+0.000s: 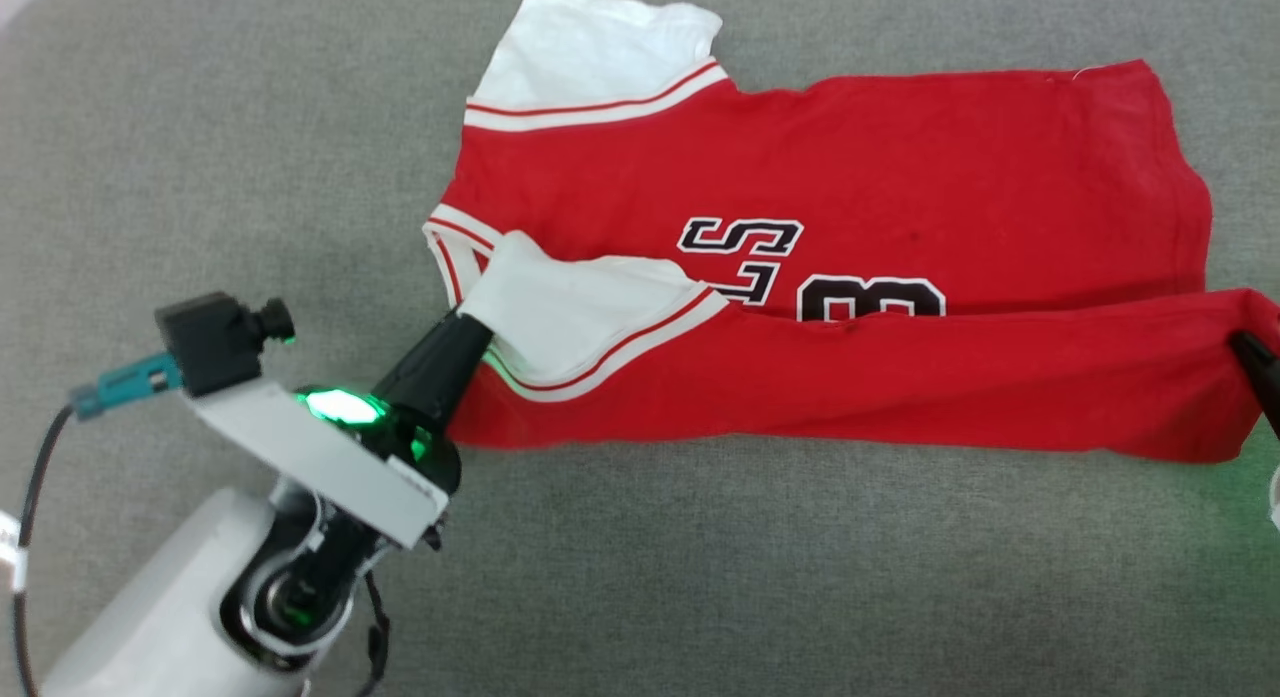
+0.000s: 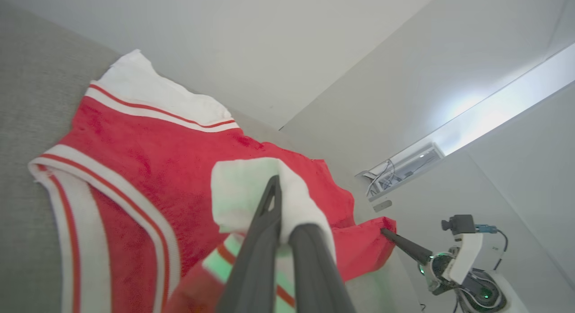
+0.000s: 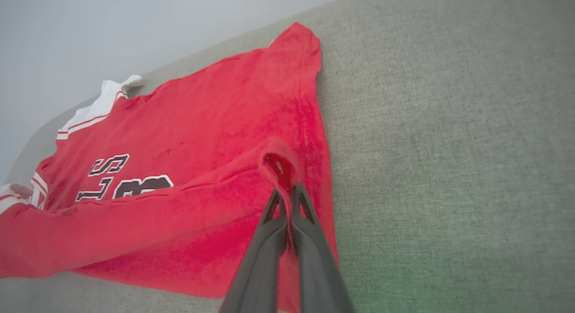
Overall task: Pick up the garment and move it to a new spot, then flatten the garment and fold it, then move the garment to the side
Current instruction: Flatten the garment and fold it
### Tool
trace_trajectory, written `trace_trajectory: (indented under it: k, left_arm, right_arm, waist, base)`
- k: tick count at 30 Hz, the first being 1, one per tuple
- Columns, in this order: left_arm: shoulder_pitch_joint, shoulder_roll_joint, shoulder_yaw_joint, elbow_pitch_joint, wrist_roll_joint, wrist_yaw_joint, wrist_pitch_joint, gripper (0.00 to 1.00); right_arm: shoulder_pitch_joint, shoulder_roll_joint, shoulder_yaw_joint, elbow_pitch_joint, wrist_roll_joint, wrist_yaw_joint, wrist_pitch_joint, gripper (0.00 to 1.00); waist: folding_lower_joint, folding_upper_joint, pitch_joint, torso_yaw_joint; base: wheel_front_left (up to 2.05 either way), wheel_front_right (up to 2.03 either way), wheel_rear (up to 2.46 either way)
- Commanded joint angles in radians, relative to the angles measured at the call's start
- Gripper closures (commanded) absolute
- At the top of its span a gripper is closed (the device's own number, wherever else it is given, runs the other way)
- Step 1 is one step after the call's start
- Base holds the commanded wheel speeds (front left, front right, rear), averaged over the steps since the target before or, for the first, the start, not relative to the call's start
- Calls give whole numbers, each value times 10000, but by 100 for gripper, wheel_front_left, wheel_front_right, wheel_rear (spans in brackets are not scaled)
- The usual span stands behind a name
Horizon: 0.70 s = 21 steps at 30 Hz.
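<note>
Folding garment, centred on grey surface, near edge doubled toward 12 o'clock. Left gripper clamps sleeve at 9 o'clock; right gripper clamps hem at 3 o'clock. Advice: carry both ends level, equally taut, so crease lands straight.

**Surroundings: grey upholstery, pale walls**

A grey woven fabric surface is seen across the head view, its rounded corner at upper left. In the left wrist view, plain pale walls are recorded above it, meeting at a seam right of centre. A bright light strip is noted at upper right, with a bracket with loose cables at its lower end.
</note>
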Motion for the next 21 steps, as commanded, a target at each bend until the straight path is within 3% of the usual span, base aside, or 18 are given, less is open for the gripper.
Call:
trace_trajectory:
  k: [1,8,16,17,18,19,21]
  left_arm:
    - [-290,76,-195,544,87,-43,15,100]
    - [-910,-38,-1264,2689,439,-45,-362,100]
    - [-1472,76,-2214,4092,581,-36,-881,100]
    - [-1546,101,-2336,4209,625,-36,-938,65]
    - [-1644,155,-2478,4300,728,-36,-962,39]
    - [-1740,242,-2622,4368,812,-36,-972,0]
    - [-1952,560,-2852,4537,1023,-36,-932,0]
  right_arm:
    - [-147,5,80,228,-87,-16,-115,100]
    - [-275,78,426,1142,-168,-16,-616,100]
    - [-589,-79,1074,1886,-276,-16,-1340,100]
    - [-576,-133,1171,1952,-322,-16,-1439,69]
    - [-542,-204,1250,2039,-355,-16,-1535,22]
    - [-499,-275,1321,2082,-385,-16,-1630,0]
    - [-379,-287,1311,2093,-469,-16,-1866,0]
  waist:
    - [0,0,134,-4]
    - [0,0,327,-122]
    - [0,0,206,-174]
    - [0,0,112,-157]
    - [0,0,-4,-135]
    - [0,0,-124,-111]
    - [0,0,-396,-52]
  base:
    - [0,0,0]
    - [0,0,0]
    - [0,0,0]
    - [0,0,0]
    - [0,0,0]
    - [0,0,0]
    - [0,0,0]
